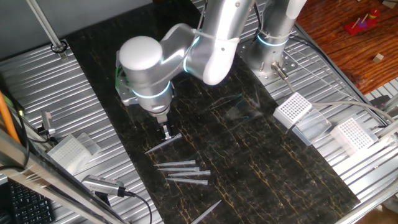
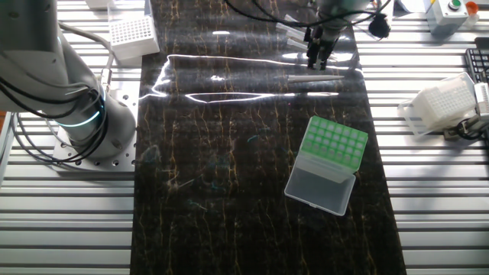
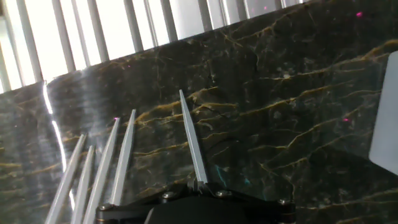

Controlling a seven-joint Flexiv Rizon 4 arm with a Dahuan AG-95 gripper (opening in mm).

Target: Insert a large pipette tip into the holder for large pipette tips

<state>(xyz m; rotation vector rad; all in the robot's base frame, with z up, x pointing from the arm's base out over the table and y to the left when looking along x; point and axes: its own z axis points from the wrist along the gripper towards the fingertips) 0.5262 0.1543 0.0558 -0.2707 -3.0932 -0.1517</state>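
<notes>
Large pipette tip (image 3: 191, 137) lying under narrow jaws of the gripper (image 1: 166, 132), on the dark surface (image 2: 229, 191), near one end; green holder for large pipette tips (image 2: 333, 145) stands well apart, toward one long edge.

Gripper (image 1: 166, 132) down at the dark marble mat (image 1: 267, 162), fingers closed above a large pipette tip (image 1: 163, 145); more tips (image 1: 183, 171) lying just beside.

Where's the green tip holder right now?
In the other fixed view, the green tip holder sits lid-open on the dark mat's right side, well apart from the gripper.
</notes>
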